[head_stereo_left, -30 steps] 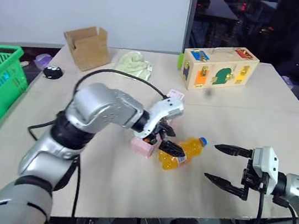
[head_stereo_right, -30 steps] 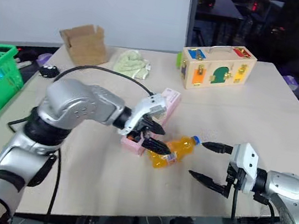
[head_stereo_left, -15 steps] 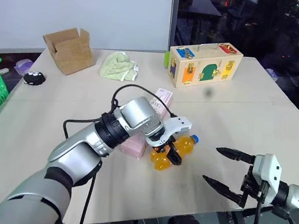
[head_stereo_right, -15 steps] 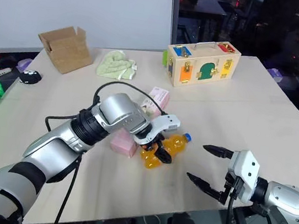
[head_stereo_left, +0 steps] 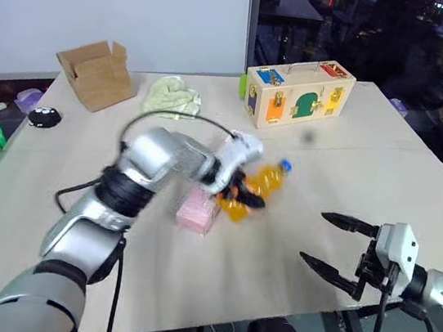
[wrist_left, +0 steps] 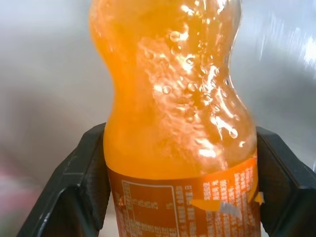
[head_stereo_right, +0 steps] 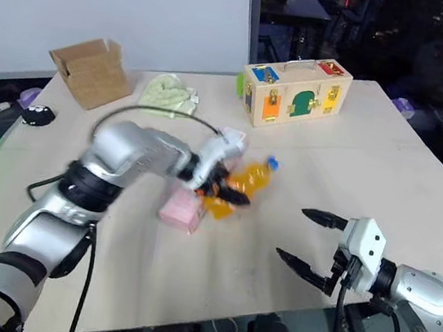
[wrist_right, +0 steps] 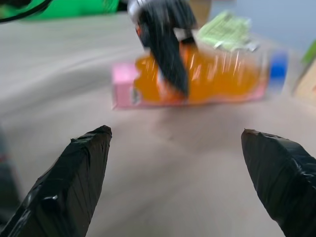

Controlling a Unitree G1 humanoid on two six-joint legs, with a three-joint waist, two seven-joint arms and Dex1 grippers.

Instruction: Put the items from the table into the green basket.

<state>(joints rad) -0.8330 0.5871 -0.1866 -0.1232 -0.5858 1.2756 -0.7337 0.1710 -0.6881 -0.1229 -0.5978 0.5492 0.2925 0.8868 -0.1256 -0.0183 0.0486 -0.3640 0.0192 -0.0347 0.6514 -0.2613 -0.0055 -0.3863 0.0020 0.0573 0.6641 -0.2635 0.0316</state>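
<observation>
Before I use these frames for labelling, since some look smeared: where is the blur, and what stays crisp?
Head views: left gripper and orange bottle are motion-smeared; wooden box and right gripper are sharp. Left wrist view: the bottle, clamped between the black fingers, is crisp, background streaked. Right wrist view: bottle and pink carton are blurred; fingertips are fairly clear.

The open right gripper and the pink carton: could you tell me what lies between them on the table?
Bare table, seen in the right wrist view between the right gripper and pink carton.
</observation>
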